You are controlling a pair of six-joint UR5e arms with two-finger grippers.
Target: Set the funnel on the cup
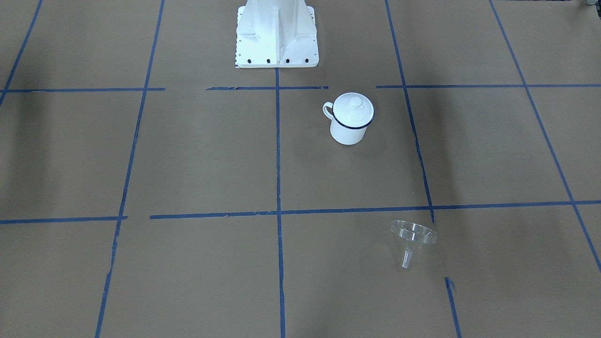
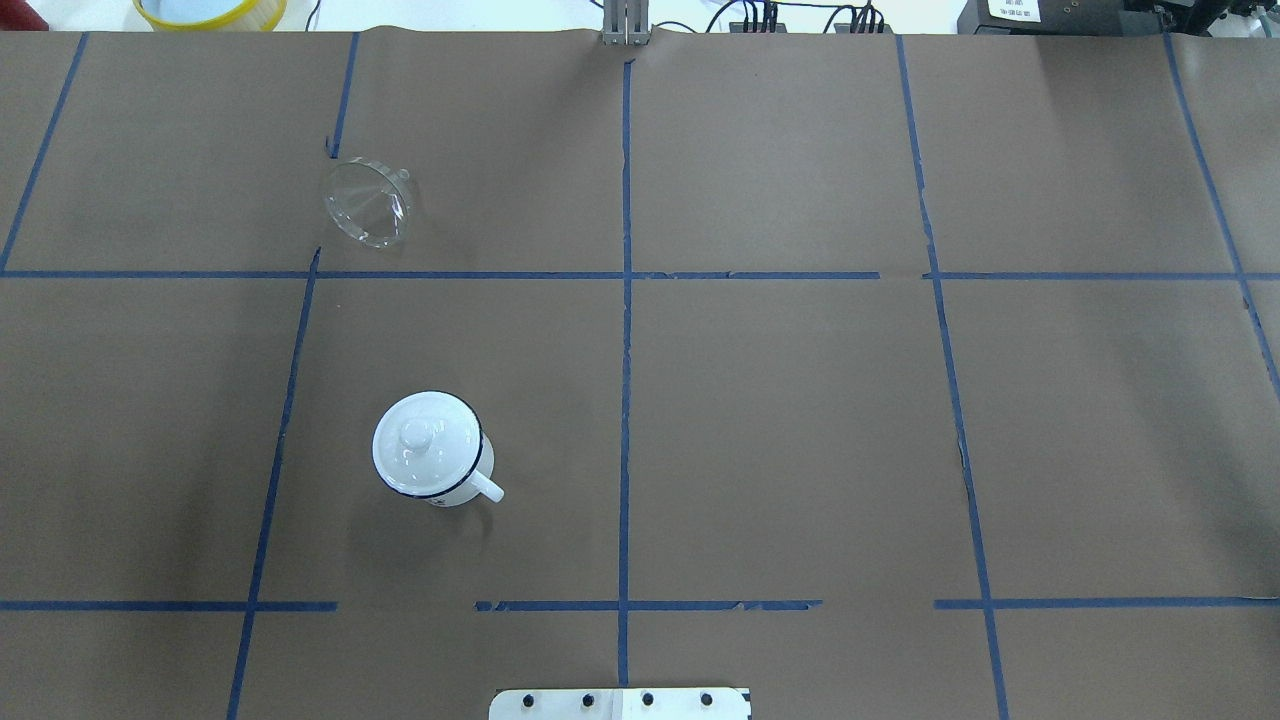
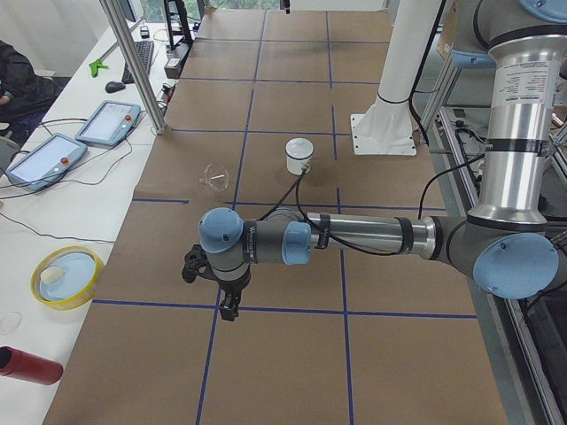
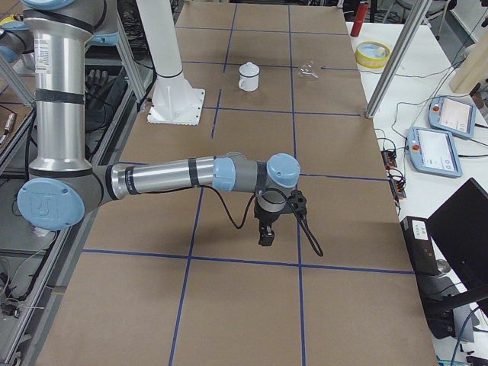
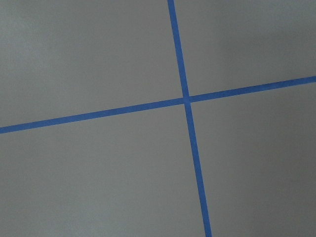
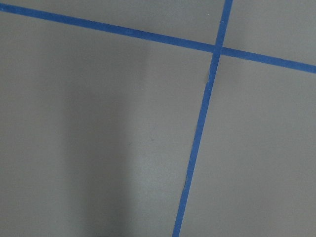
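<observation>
Not started yet: my left tool (image 3: 229, 310) and right tool (image 4: 267, 236) hang well away, can't tell if they're spread. The lid (image 1: 353, 109) caps the cup (image 1: 348, 130), so I reckon it comes off before the funnel (image 1: 412, 237) goes on.

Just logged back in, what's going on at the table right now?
Nothing is being handled yet. The funnel lies tipped on the table, well apart from the cup, which stands upright with a white lid on it. The left gripper and the right gripper hang over opposite ends of the table, far from both. Whether they are open cannot be told.
</observation>
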